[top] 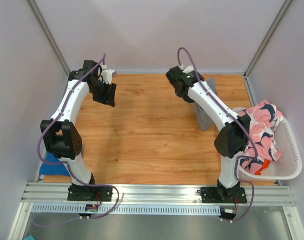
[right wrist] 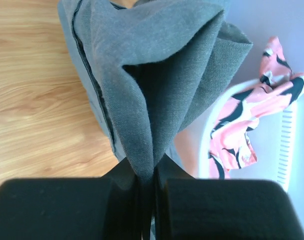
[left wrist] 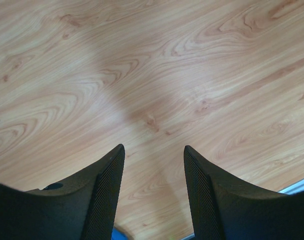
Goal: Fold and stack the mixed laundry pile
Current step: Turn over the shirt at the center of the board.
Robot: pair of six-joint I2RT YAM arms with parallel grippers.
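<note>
step: grey cloth (right wrist: pixel 157 75) hangs over tabletop (top: pixel 152 135) | r hand (right wrist: pixel 146 200) pinched tight on it | l hand (left wrist: pixel 154 170) part open, holds nothing | pink cloth (top: pixel 262 125) in basket (top: pixel 292 155) | next: prob r hand lays grey cloth on table

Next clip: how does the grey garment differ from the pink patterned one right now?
The grey garment is plain; the pink garment carries a dark-and-white pattern. The grey garment is pinched in the shut right pincer and hangs bunched over the table; the pink garment lies untouched, draped over the white basket. Both are soft cloth, not yet folded.
</note>
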